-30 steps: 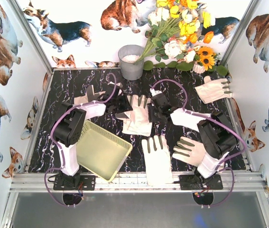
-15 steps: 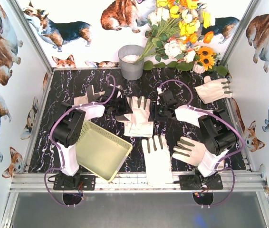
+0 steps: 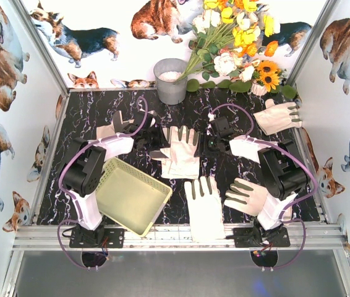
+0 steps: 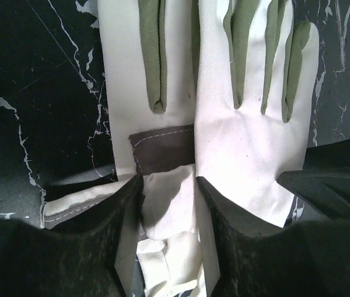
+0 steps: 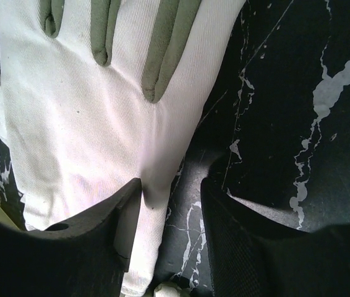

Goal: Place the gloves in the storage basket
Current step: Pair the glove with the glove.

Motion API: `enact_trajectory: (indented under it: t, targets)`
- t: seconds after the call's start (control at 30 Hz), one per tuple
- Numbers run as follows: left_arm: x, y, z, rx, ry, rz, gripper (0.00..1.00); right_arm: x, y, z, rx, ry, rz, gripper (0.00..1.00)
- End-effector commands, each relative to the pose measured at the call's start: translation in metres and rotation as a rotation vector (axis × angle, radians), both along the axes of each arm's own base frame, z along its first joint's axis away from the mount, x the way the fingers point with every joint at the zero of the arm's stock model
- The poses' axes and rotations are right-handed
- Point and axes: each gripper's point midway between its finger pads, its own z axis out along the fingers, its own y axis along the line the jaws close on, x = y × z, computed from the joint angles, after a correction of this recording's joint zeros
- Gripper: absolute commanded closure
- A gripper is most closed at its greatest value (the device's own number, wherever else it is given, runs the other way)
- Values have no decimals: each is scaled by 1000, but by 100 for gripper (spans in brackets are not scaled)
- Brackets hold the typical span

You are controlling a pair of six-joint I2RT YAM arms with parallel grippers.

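Top external view is showing the left gripper [image 3: 153,137] and right gripper [image 3: 207,142] bracketing the middle gloves [image 3: 181,151], an overlapped pair lying just beyond the far right corner of the storage basket [image 3: 132,198]. Over the last second the right gripper is staying put at the pair's right edge. The left arm is swinging its elbow outward, and the basket is getting nudged and turned a little. The pair is also looking flatter and more spread, fingers pointing away from the basket.

My reading for the task: the left arm seems to be taking over the carry. Nothing is sitting in the basket yet, and every glove is lying outside it on the table [image 3: 88,124]:
- plain glove [image 3: 203,207] just right of the basket
- grey-fingered glove [image 3: 249,195] farther right of it
- far glove [image 3: 277,116] well beyond the basket to the far right
- back glove [image 3: 116,127] just behind the basket's far left side

Left wrist view is giving what the top view is hiding: the jaws are pinching a bunched cream thumb side, with fabric filling the gap, so the grip is looking closed on the middle gloves. Right wrist view is showing its jaws standing apart, a glove edge lying partway in the gap and bare table showing through, clamping nothing. Only the top view is showing the whole basket, sitting near the held pair
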Motion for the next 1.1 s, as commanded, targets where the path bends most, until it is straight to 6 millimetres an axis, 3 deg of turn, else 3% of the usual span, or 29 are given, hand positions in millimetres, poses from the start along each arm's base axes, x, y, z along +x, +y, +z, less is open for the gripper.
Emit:
enact_trajectory:
  t: [0.0,0.27,0.33,0.47,0.53,0.77,0.97,1.07]
  targets:
    - [1,7,7,19,-19,5,71,13,4,8,14,-31,4,56]
    - [0,10,10,32,-17,18,89,23,11,17,94,-25,-32,60]
    - [-1,10,11,33,-17,15,93,26,13,20,116,-31,-28,68]
    - [-1,14,21,41,-35,36,100,32,12,29,139,-37,-33,95]
    - [0,22,26,64,-54,72,100,35,8,39,142,-60,-46,100]
    - [-7,39,37,98,-90,128,100,37,5,73,145,-146,-25,100]
    - [-14,59,26,196,-59,161,100,38,13,79,173,-161,-6,100]
    - [-17,67,33,215,-71,173,100,36,19,82,176,-166,9,100]
